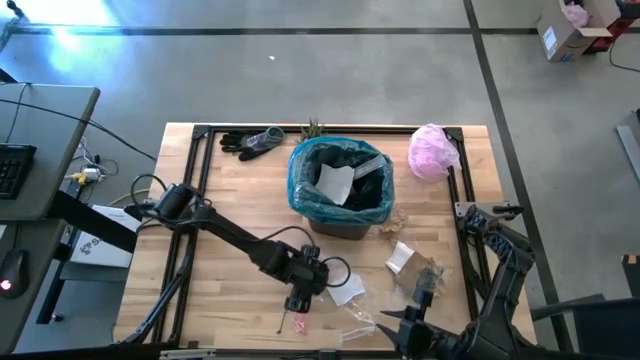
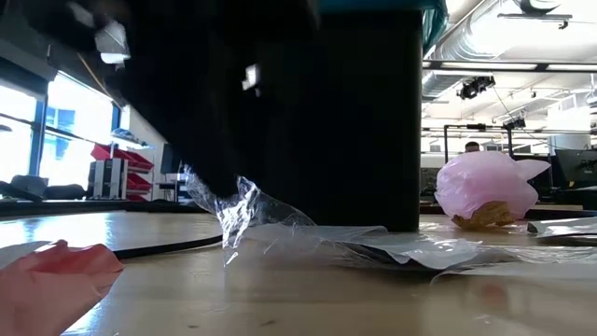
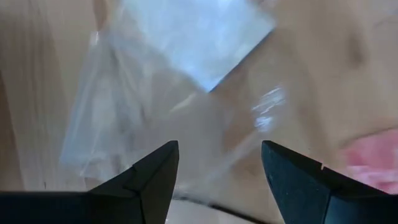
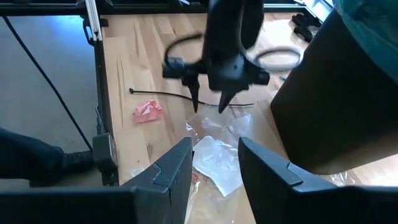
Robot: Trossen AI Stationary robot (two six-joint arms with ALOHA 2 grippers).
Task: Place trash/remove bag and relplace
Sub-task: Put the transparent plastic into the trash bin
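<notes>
A dark bin (image 1: 345, 222) lined with the teal bag (image 1: 303, 180) stands mid-table, with white paper inside it. On the wood in front of it lie the trash pieces: a white paper scrap (image 1: 347, 290), a clear wrapper (image 1: 360, 322) (image 3: 124, 112) (image 2: 244, 207), another white scrap (image 1: 400, 258) and a brownish lump (image 1: 430, 272). My left gripper (image 1: 298, 300) (image 3: 219, 155) (image 4: 208, 106) points down, open, just above the clear wrapper and the white scrap (image 3: 199, 37). My right gripper (image 1: 385, 322) (image 4: 214, 155) is open and raised at the near edge, pointing at the same scraps (image 4: 217, 162).
A pale pink bag (image 1: 432, 150) (image 2: 485, 187) sits at the far right, with dark gloves (image 1: 250, 142) and a small plant (image 1: 313, 128) at the far edge. A pink scrap (image 1: 300, 325) (image 4: 148, 112) and a thin black cable (image 4: 161, 93) lie near my left gripper. A black frame (image 1: 195, 190) rims the table.
</notes>
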